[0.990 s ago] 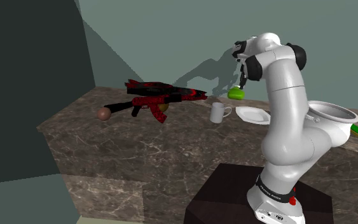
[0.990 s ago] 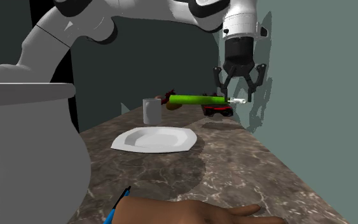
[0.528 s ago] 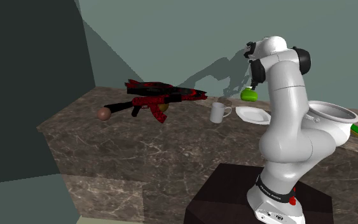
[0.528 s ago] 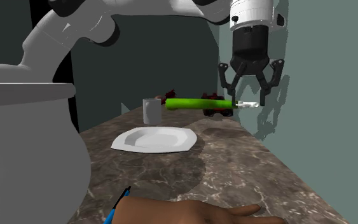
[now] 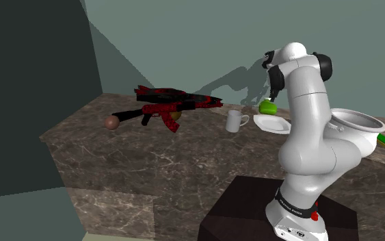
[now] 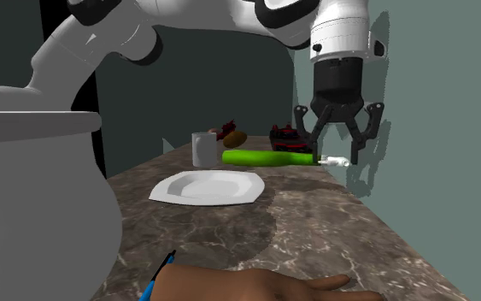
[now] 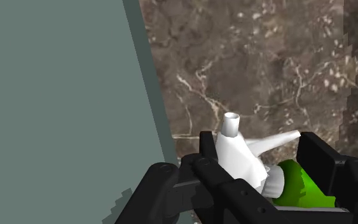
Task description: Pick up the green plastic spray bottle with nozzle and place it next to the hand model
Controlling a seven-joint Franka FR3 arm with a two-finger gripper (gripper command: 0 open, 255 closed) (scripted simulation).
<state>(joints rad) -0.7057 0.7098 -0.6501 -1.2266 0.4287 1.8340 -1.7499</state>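
spray bottle (image 6: 268, 158) (image 5: 267, 107) (image 7: 295, 184): green body, white spray head; carried clear of the table, above its far part, past the plate and close to the wall.
axis: lies level. In the second exterior view the base points left toward the mug and the white nozzle points right at the wall.
wall (image 6: 435, 128) (image 7: 56, 95): grey-green, just beside the nozzle end; the table's edge runs along its foot.
table (image 6: 332, 222) (image 5: 136, 157): dark marbled. There is a bare strip along the wall, from under the bottle to the hand model.
arm (image 5: 307, 130) (image 6: 204, 17): white, reaching over the plate from the stand, wrist pointing straight down.
toy rifle (image 5: 167, 104): red and black, at the far end, well apart from the bottle.
hand model (image 6: 255, 286): skin-coloured, lying flat at the second exterior view's bottom edge.
plate (image 6: 208, 186) (image 5: 271, 123): white, between mug and hand model.
mug (image 6: 203, 149) (image 5: 235, 121): grey, upright, just beyond the plate.
fingers (image 7: 323, 162): clamped on the bottle at its spray head, with the white head between them.
vs 1.0 s ago: the bottle is lower, and shifted toward the shoulder view's right, nearer the plate; its axis is still level.
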